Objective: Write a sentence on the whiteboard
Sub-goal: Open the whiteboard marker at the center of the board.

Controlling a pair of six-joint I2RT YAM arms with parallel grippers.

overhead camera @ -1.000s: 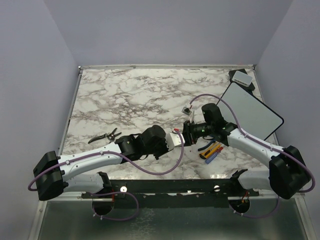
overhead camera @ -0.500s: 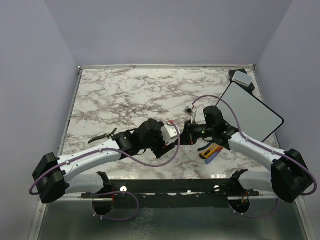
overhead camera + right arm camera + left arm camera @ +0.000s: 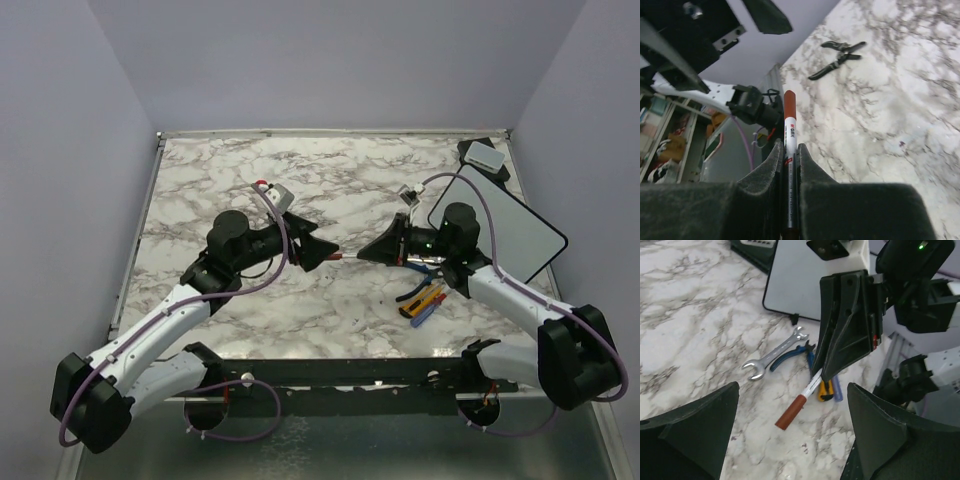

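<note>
Whiteboard (image 3: 505, 230) lay flat at the far right of the marble table (image 3: 250, 180), turned cornerwise. Just left of it, the right gripper (image 3: 362, 256) was clamped on a marker (image 3: 347, 256), with the marker's red-brown end pointing left. The left gripper (image 3: 325, 252) faced that end, jaws wide apart, holding nothing. A wrench (image 3: 771, 358) lay near the board's near edge.

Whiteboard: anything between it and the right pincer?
Nothing visible on the table. The right pincer, shut on the marker, points away from the whiteboard, which lies behind it. The tools lie off that line, toward the near side.
</note>
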